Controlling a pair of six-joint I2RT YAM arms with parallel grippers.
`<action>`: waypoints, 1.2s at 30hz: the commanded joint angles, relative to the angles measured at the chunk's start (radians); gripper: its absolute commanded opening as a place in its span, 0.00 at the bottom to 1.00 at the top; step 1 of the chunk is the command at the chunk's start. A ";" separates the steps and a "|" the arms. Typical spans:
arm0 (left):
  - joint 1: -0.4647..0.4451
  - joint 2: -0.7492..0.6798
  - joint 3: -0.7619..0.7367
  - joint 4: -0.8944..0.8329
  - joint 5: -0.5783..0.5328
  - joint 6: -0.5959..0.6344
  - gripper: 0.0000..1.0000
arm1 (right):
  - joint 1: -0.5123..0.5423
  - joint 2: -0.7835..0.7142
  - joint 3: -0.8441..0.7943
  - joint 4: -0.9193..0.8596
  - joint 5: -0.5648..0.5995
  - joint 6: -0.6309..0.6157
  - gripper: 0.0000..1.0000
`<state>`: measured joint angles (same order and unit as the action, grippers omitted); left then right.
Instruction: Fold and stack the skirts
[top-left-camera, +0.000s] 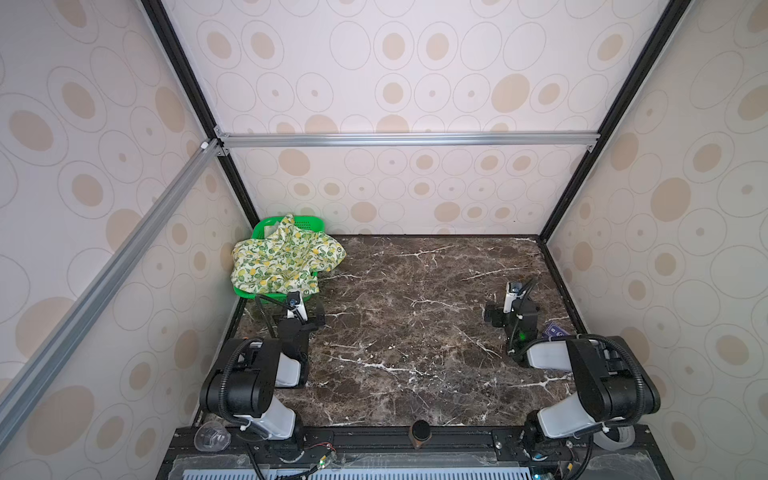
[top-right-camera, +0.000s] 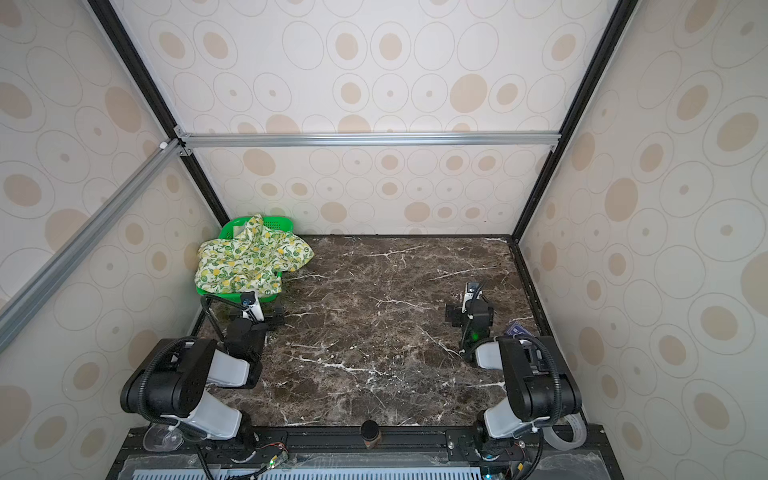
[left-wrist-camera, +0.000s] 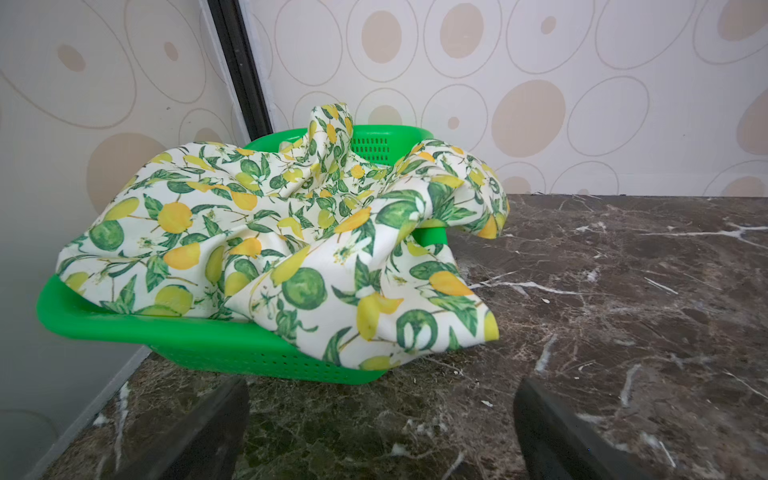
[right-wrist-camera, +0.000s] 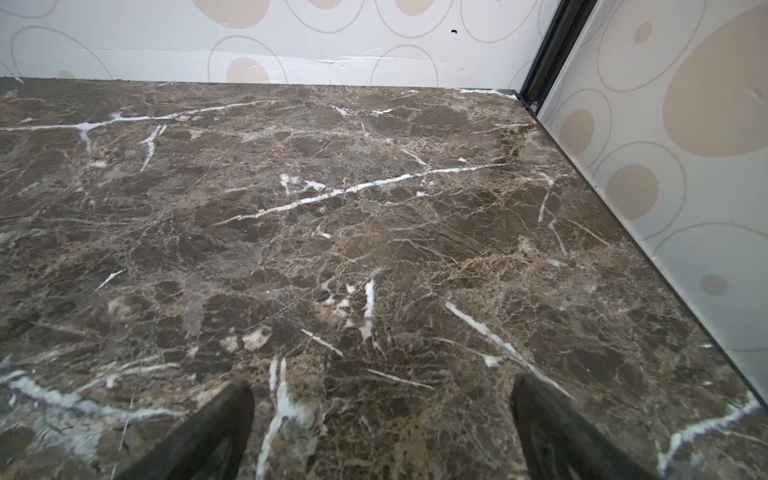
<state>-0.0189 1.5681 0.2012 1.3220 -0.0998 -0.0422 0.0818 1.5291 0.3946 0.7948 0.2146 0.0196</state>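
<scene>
While left hand (left-wrist-camera: 382, 388) and right hand (right-wrist-camera: 382, 384) gape | lemon skirt (left-wrist-camera: 270, 232) drapes basket (left-wrist-camera: 166, 330)

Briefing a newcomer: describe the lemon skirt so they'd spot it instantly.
On the marble table, find the green basket in the far left corner. The lemon skirt lies crumpled over it, the only cloth printed with yellow lemons and green leaves.

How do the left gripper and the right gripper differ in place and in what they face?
The left gripper faces the green plastic mesh basket with the cream lemon-print cloth skirt draped over it; the right gripper faces only bare brown marble table. The left gripper is toward the table's left edge, the right gripper toward its right edge. Both are open and hold nothing.
</scene>
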 joint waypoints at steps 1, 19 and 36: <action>-0.004 0.010 0.024 0.029 -0.003 0.016 0.99 | -0.010 0.010 0.018 0.021 0.008 -0.007 1.00; -0.004 0.012 0.027 0.026 -0.004 0.016 0.99 | -0.010 0.011 0.021 0.018 0.009 -0.008 1.00; -0.010 -0.341 0.284 -0.590 -0.188 -0.211 0.77 | 0.036 -0.338 0.140 -0.515 0.201 0.155 0.75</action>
<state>-0.0246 1.2667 0.4015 0.9310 -0.2283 -0.1455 0.1078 1.2240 0.4988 0.4801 0.3256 0.0872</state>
